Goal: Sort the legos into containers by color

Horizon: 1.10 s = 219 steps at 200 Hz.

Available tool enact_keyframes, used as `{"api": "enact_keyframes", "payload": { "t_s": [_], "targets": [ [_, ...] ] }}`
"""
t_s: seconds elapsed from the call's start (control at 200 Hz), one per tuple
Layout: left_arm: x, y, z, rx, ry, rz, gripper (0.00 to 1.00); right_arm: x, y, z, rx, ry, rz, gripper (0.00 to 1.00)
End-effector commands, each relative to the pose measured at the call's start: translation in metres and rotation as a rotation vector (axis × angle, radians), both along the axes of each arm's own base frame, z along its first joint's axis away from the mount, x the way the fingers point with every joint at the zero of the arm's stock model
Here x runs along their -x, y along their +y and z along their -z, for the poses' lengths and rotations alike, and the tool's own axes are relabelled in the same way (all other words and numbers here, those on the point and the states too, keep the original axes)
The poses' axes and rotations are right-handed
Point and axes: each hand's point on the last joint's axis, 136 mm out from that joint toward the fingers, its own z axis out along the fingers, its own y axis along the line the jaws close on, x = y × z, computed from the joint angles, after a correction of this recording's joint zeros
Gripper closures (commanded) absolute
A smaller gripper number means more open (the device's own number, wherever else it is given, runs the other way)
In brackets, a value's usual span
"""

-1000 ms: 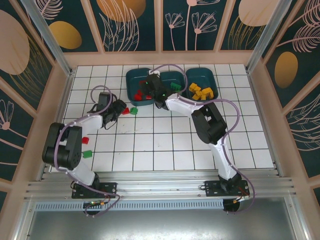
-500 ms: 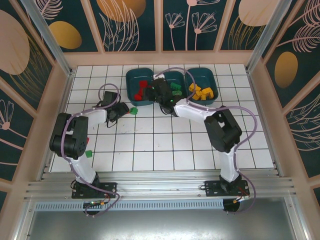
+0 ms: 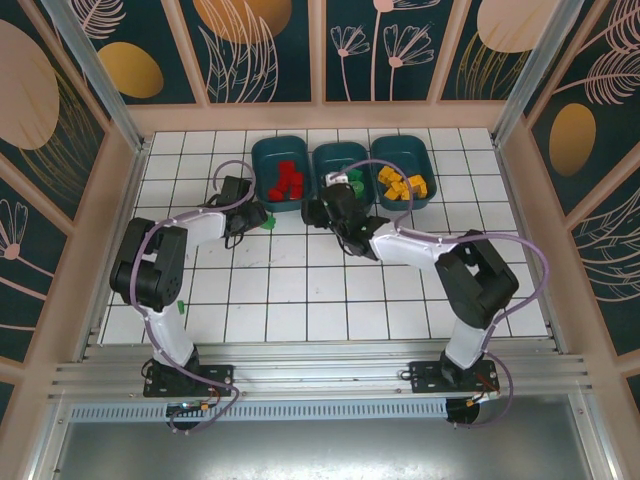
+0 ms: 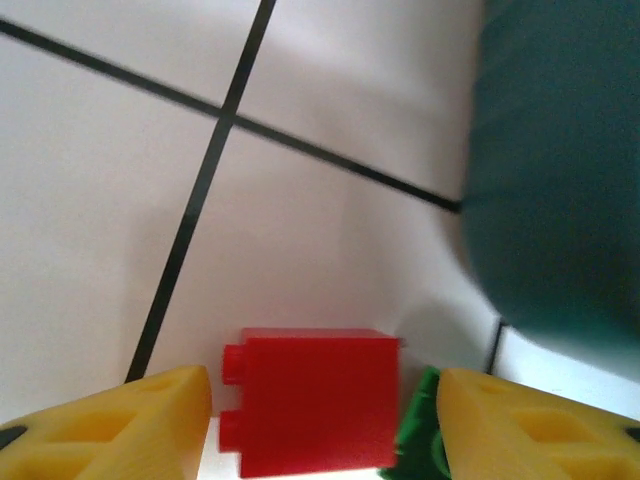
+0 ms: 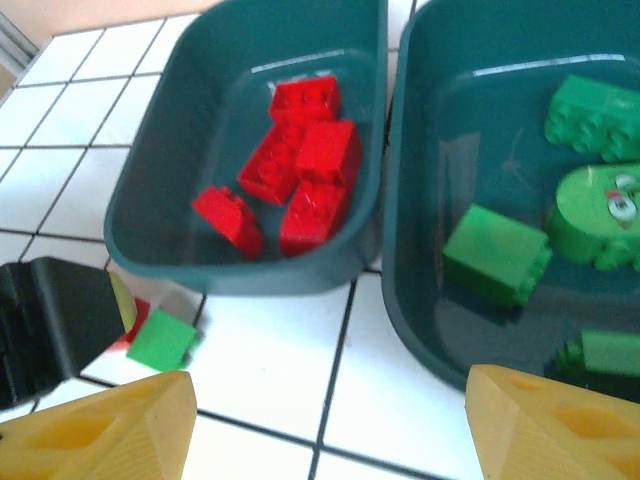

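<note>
Three dark teal containers stand in a row at the back: the left one [image 3: 262,170] holds red legos [image 3: 286,183], the middle one [image 3: 322,160] green legos [image 5: 497,253], the right one [image 3: 425,165] yellow legos [image 3: 402,185]. My left gripper [image 3: 256,214] is low on the floor beside the left container [image 4: 560,180]. It is open, and a red lego [image 4: 315,405] lies between its fingers with a gap on each side. A green lego [image 4: 418,435] touches the right finger. My right gripper [image 5: 330,440] is open with nothing between its fingers, just in front of the left [image 5: 240,275] and middle [image 5: 420,330] containers.
Another green lego [image 3: 180,307] lies on the tiles by the left arm's lower link. In the right wrist view the left gripper's black body [image 5: 45,325] sits at the left, with the green lego [image 5: 160,340] next to it. Panel walls enclose the tiled floor.
My right gripper pulled back from over the containers to above the floor in front of them. My left gripper moved down beside the left container, with the red lego between its fingers.
</note>
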Motion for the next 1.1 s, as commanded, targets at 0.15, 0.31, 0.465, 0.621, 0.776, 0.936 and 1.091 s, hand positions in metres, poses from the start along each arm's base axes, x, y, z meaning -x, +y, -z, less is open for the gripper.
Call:
{"api": "enact_keyframes", "payload": {
  "t_s": [0.15, 0.31, 0.465, 0.621, 0.776, 0.936, 1.091],
  "targets": [
    [0.006, 0.016, 0.019, -0.109, 0.056, -0.004, 0.4, 0.019, -0.015, -0.032, -0.062, -0.057, 0.041, 0.28],
    [0.003, 0.019, 0.03, -0.151, 0.074, 0.011, 0.42, 0.027, -0.018, -0.037, -0.058, -0.067, 0.042, 0.28],
    [0.0, 0.016, 0.038, -0.157, 0.094, 0.033, 0.46, 0.032, -0.02, -0.046, -0.07, -0.078, 0.04, 0.28],
    [0.004, 0.023, 0.036, -0.197, 0.106, 0.033, 0.56, 0.035, -0.023, -0.051, -0.077, -0.087, 0.042, 0.28],
    [0.011, 0.027, 0.026, -0.201, 0.088, 0.02, 0.65, 0.038, -0.023, -0.049, -0.082, -0.084, 0.038, 0.28],
    [0.012, 0.027, -0.018, -0.175, 0.008, 0.008, 0.67, 0.038, -0.023, -0.046, -0.086, -0.08, 0.037, 0.28],
    [0.008, 0.015, -0.072, -0.124, -0.099, 0.019, 0.67, 0.038, -0.023, -0.043, -0.086, -0.076, 0.038, 0.28]
  ]
}}
